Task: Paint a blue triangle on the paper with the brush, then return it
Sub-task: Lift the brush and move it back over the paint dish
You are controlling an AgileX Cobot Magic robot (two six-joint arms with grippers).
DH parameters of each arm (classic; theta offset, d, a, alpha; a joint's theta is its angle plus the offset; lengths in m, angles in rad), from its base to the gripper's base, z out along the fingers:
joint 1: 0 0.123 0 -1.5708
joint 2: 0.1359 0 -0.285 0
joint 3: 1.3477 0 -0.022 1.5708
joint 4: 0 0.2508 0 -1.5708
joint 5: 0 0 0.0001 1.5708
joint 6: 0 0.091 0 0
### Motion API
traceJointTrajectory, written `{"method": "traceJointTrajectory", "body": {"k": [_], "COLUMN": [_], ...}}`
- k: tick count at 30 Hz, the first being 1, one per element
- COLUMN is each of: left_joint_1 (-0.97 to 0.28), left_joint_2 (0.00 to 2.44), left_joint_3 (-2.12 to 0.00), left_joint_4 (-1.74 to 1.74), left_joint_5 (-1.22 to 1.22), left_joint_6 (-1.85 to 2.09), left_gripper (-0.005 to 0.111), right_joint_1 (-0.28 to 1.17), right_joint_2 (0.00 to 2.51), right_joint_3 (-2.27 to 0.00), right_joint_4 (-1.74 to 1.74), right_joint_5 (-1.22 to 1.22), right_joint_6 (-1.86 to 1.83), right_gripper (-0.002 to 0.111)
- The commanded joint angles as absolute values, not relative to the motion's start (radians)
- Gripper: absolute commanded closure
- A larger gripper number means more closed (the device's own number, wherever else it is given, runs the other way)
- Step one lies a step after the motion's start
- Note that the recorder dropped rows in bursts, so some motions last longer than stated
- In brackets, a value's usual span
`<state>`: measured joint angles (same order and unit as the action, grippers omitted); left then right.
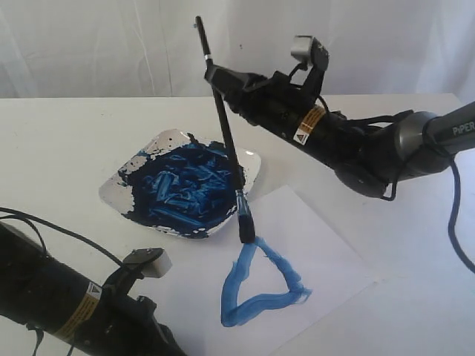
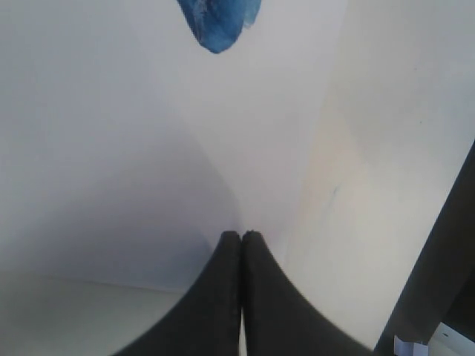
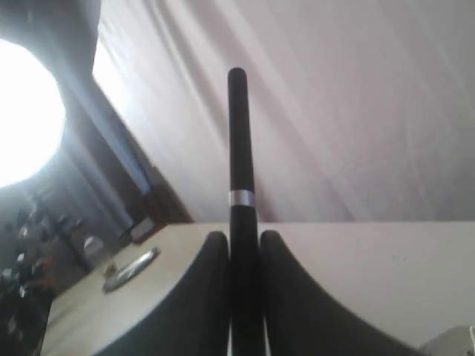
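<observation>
Brush (image 1: 226,137) tip meets the blue triangle (image 1: 263,305).
The right gripper (image 1: 216,75) clamps the tilted brush high on its handle, bristles touching the triangle's top corner on the paper (image 1: 326,252), just beside the paint dish (image 1: 254,165). The left gripper (image 2: 241,236) is clenched, empty.
</observation>
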<state>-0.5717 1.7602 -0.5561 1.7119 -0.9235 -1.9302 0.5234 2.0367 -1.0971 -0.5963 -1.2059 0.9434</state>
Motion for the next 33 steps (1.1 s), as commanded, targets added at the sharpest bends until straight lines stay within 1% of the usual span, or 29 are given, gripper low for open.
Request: {"method": "traceJointTrajectory", "body": {"k": [1,5,9,16,26,33], "left_joint_1": [-0.57,-0.57,-0.57,-0.57,-0.57,-0.57], "left_joint_2": [1.757,1.757,1.757,1.757,1.757,1.757], "left_joint_3": [-0.549,-0.549,-0.549,-0.549,-0.549,-0.549], "left_joint_4": [1.73,1.73,1.73,1.73,1.73,1.73], "left_joint_5": [-0.904,-0.904,-0.904,-0.904,-0.904,-0.904], "left_joint_6": [-1.928,-1.928,-1.928,-1.928,-1.928,-1.928], "left_gripper": [0.107,0.107,0.107,0.107,0.107,0.107], "right_joint_1": [0.55,0.589,0.622,0.637,0.649,0.651], "right_joint_2": [2.041,2.076,2.122,2.205,2.275,2.295], "right_joint_3": [-1.131,-1.185,-1.239,-1.323,-1.337,-1.342], "right_joint_4": [-0.455,-0.358,-0.202,-0.077,0.143,0.201], "right_joint_5": [-1.221,-1.221,-1.168,-1.169,-1.166,-1.114], "right_joint_6": [0.946,0.946,0.942,0.942,0.946,0.946], "right_gripper": [0.108,0.108,0.108,0.108,0.108,0.108]}}
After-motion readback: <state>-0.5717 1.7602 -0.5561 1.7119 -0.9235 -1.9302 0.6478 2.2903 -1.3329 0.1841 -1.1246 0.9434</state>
